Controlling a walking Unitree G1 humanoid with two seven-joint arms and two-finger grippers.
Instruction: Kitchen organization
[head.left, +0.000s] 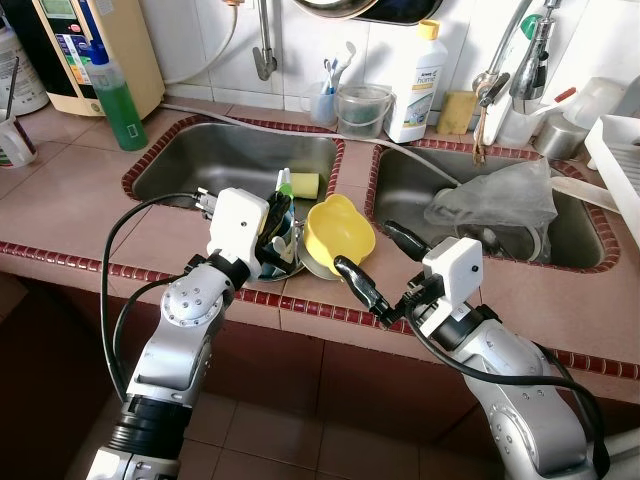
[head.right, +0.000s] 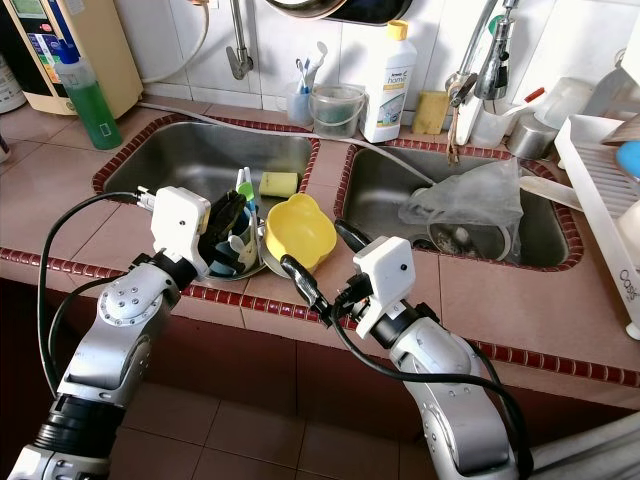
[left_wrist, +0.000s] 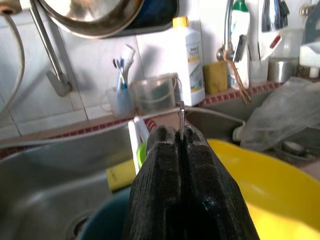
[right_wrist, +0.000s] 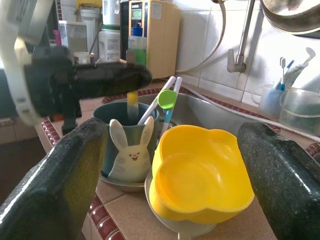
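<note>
Your left claw (head.left: 277, 222) is hiding most of the blue cup (right_wrist: 131, 142); what it is pinching is too thin to identify.

Little here can actually be read. The tall white plastic bottle with a yellow cap (head.left: 420, 82), standing on the tiled ledge behind the two steel sinks, carries a blue and green label on which the word "home" is legible; the smaller print around it is too fine to make out. On the white plastic dish rack (head.right: 631, 283) at the right end of the counter, the word "Oasis" runs along its front corner. The cream-coloured appliance (head.left: 100, 45) against the wall at the far left has a panel and a printed sticker, but their lettering is too blurred to read.
</note>
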